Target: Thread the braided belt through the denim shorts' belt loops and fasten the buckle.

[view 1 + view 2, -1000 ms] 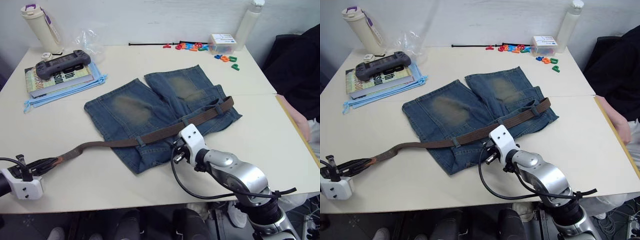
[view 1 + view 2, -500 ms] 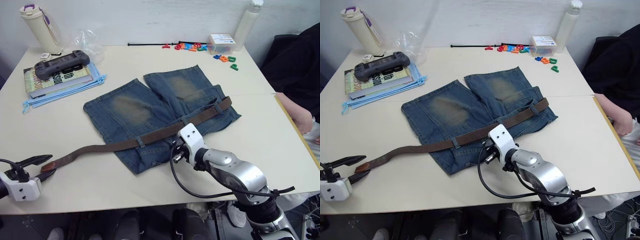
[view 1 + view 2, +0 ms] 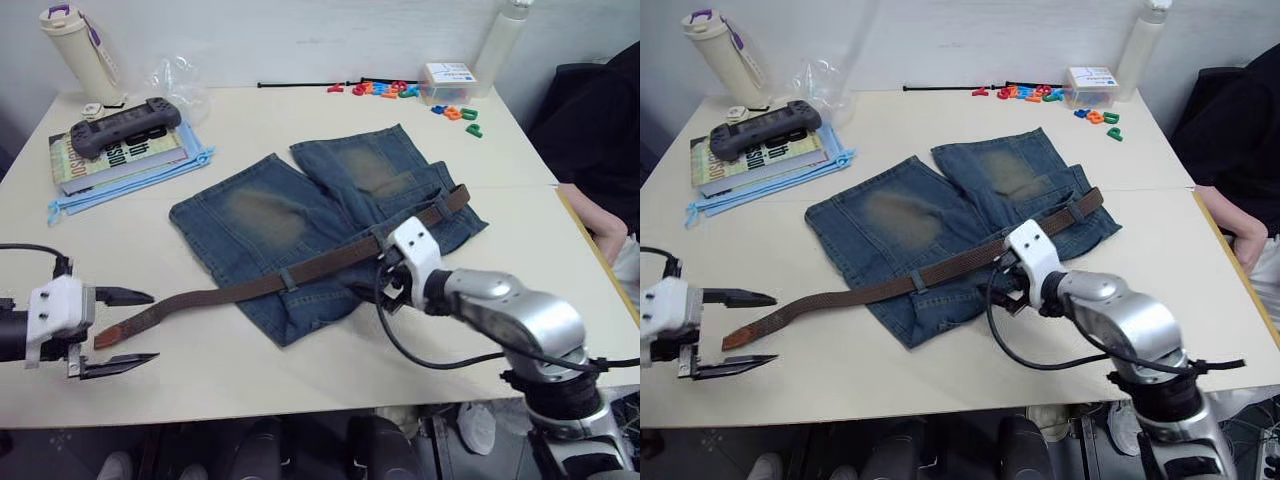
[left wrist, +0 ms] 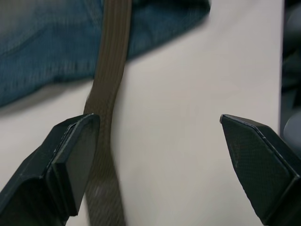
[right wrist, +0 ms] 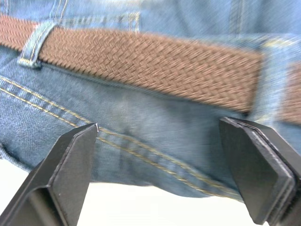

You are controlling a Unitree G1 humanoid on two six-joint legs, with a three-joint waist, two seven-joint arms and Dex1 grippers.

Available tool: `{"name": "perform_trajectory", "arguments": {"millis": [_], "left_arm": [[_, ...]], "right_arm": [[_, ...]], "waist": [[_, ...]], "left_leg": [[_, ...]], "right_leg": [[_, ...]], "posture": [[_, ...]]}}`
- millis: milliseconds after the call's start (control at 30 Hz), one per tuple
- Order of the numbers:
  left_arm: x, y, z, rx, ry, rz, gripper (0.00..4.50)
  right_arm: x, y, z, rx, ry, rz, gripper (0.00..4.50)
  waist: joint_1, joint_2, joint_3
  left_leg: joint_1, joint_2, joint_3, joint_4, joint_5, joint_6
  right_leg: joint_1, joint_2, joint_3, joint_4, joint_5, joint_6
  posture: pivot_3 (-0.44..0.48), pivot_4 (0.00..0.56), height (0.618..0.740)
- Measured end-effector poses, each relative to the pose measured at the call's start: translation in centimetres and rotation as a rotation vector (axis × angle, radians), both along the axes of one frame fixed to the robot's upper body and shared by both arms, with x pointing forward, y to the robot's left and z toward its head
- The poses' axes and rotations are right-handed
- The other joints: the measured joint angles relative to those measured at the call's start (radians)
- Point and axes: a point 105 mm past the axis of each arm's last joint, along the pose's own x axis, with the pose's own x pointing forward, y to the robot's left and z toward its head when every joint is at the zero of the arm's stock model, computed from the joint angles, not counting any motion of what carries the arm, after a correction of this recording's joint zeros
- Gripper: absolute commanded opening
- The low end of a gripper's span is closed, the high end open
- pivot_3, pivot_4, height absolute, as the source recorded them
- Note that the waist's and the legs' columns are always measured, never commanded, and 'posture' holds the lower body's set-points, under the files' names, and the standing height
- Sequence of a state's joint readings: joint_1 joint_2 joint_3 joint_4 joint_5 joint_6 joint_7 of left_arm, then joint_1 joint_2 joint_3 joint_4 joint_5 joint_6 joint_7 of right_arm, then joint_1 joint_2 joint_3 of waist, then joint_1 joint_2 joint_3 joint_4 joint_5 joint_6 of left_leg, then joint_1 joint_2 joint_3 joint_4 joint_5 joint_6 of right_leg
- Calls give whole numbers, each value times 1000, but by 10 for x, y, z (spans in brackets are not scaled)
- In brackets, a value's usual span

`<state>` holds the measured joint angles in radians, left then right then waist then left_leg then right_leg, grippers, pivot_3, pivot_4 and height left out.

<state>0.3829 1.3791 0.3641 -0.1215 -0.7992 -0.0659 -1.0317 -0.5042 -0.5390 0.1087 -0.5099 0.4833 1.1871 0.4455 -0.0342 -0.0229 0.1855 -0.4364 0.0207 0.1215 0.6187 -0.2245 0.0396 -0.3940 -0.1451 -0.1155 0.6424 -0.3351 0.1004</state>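
Jaws spread wide; woven brown braided belt [image 5: 155, 66] crosses faded denim shorts [image 3: 300, 210].

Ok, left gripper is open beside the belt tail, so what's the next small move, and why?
Probably move the left gripper right to the shorts' near left edge, away from the braided belt. Its loose tail lies flat on the table between the open fingers, while the strap already runs through the belt loops on the denim shorts. The right gripper hovers open above the waistband.
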Motion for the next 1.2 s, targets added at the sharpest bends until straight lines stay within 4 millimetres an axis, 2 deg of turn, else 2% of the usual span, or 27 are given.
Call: {"name": "perform_trajectory", "arguments": {"millis": [133,167,300,367,467,667,900,1000,1100,1200], "left_arm": [[7,-50,4,-135,-62,-84,4500],[9,-64,0,-159,-83,-109,4500],[15,-105,-14,-155,-186,-194,4500],[25,-121,-17,-138,-291,-195,4500],[34,-141,-24,-118,-373,-186,4500],[40,-163,-42,-86,-363,-144,4500],[42,-167,-62,39,-261,-177,4500],[41,-166,-71,77,-211,-191,4500],[44,-164,-74,101,-199,-195,3714],[46,-163,-77,125,-206,-200,2381]], "right_arm": [[-4,-2,16,12,-9,59,4460],[-3,-8,22,-6,-39,56,4460],[16,-50,36,-190,-219,-44,4460],[27,-79,31,-380,-313,-77,4460],[37,-99,14,-571,-393,-43,4460],[52,-127,-13,-822,-491,18,4460],[73,-132,-14,-925,-620,62,4460],[78,-132,-18,-935,-631,73,4460],[80,-131,-23,-932,-620,77,3666],[78,-130,-30,-918,-595,87,2218]], "waist": [[6,3,2],[7,3,2],[11,2,2],[17,2,2],[18,2,2],[10,2,3],[6,2,2],[5,2,2],[5,0,1],[6,0,1]], "left_leg": [[0,-1,1,1,1,0],[0,-1,1,1,1,-1],[-1,-3,3,2,2,-3],[0,-5,4,3,3,-2],[0,-5,6,5,2,-1],[-1,-2,6,10,2,-1],[5,-1,6,12,3,-2],[15,0,5,11,0,-4],[16,0,2,12,-4,-8],[16,0,2,12,-4,-8]], "right_leg": [[0,-1,0,1,0,0],[0,-1,0,1,0,1],[0,-1,-4,0,1,3],[0,0,-4,1,2,5],[0,0,-1,1,2,6],[1,-2,-1,3,2,6],[6,-2,0,4,3,6],[16,-2,0,1,2,6],[19,-2,5,1,2,5],[19,-2,6,1,2,5]], "posture": [[0,150,713],[0,150,713],[0,150,713],[0,150,713],[0,150,713],[0,150,713],[0,150,713],[0,150,713],[0,150,713],[0,150,713]]}}
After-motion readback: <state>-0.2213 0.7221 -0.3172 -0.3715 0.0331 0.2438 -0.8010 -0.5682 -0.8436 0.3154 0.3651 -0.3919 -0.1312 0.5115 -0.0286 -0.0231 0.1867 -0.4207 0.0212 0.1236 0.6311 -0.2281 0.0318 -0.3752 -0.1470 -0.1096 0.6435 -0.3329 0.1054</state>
